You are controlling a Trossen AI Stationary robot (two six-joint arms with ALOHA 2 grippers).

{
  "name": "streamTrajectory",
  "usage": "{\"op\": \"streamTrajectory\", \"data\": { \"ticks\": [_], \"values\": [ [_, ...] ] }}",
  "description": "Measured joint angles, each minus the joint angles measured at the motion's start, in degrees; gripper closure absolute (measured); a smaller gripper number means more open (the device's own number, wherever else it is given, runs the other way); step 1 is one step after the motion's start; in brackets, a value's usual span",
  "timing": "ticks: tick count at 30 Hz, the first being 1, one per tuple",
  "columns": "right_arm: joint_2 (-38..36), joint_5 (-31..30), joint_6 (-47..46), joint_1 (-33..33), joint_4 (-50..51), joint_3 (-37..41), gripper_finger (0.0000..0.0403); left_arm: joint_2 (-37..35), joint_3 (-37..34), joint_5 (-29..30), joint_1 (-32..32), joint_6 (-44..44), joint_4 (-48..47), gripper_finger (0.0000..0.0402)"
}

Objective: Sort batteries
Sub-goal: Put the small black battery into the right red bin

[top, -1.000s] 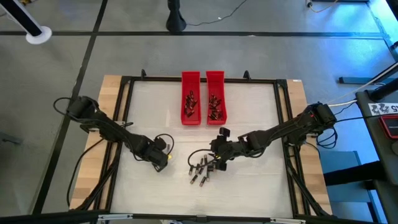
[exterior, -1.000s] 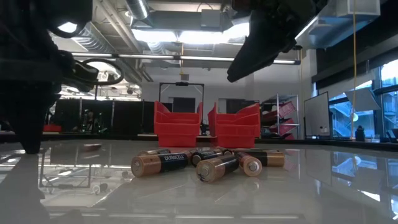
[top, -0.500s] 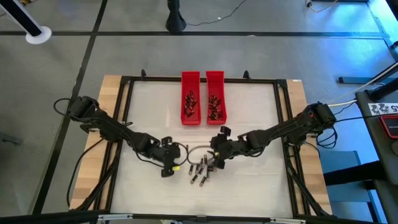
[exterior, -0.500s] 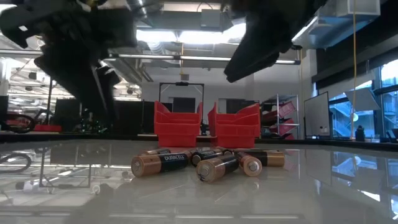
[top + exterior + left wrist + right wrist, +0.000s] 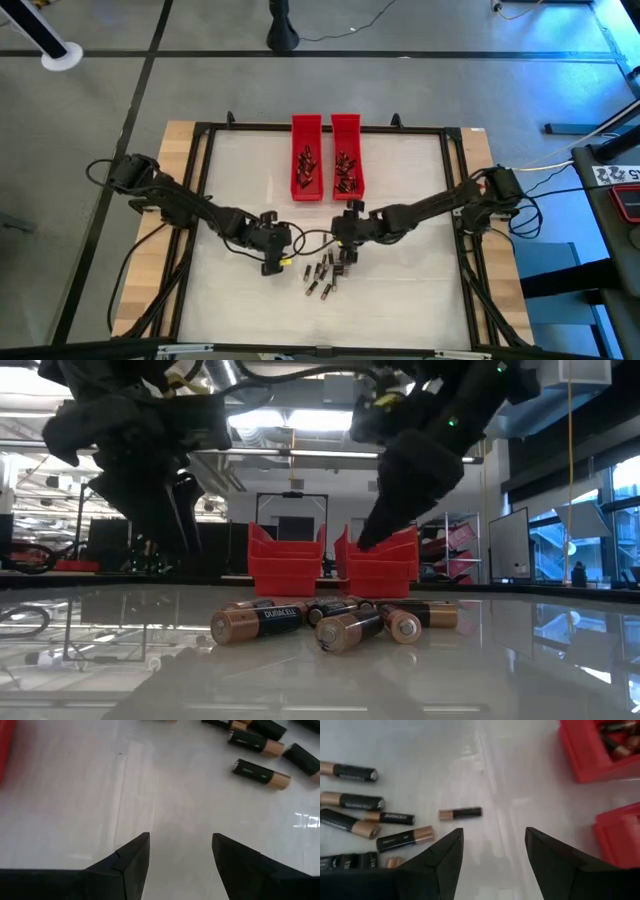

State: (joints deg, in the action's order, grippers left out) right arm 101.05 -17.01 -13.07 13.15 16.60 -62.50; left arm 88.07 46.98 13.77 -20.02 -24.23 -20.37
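The left gripper [image 5: 272, 262] sits just left of centre in the high view, its fingers apart and holding nothing, while the right gripper [image 5: 343, 243] hangs just right of centre, likewise spread and empty, directly above the loose batteries [image 5: 324, 273] scattered slightly below the frame's middle. Above them, at upper centre, two red trays [image 5: 306, 185] stand side by side, each already holding a heap of sorted cells. In the low view both dark grippers loom in the upper half, the left one [image 5: 150, 470] at the left and the right one [image 5: 400, 490] at centre right, with the batteries [image 5: 330, 622] lying in a tight row at lower centre before the red trays [image 5: 285, 565]. The left wrist view shows its two fingers [image 5: 127, 865] at the bottom edge, parted over bare white table, and several batteries [image 5: 261, 772] at the upper right. The right wrist view shows its own fingers [image 5: 440, 857] spread at the bottom, one small battery [image 5: 460, 813] lying alone at centre, larger ones [image 5: 350, 800] at the left, and the trays [image 5: 592, 750] at the right edge. The cells are black-bodied with coppery ends, in at least two sizes. They lie close together and would likely roll, so a closing finger could nudge a neighbour away or pinch two at once, and the two grippers working so near each other risk colliding.
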Motion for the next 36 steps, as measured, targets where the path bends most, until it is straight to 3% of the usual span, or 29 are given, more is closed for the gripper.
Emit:
{"op": "streamTrajectory", "data": {
  "ticks": [13,27,36],
  "values": [
    [0.2,6.1,-0.1,-0.1,6.5,2.1,0.0184,-0.1,0.0,0.0,-0.1,2.0,0.1,0.0199],
    [0.2,7.6,-0.8,-0.1,11.5,2.8,0.0063,-0.1,0.0,0.0,-0.1,1.9,0.2,0.0199],
    [-0.3,7.0,-0.6,0.0,3.7,10.5,0.0072,-0.1,0.0,0.0,-0.1,1.8,0.2,0.0199]
  ]
}}
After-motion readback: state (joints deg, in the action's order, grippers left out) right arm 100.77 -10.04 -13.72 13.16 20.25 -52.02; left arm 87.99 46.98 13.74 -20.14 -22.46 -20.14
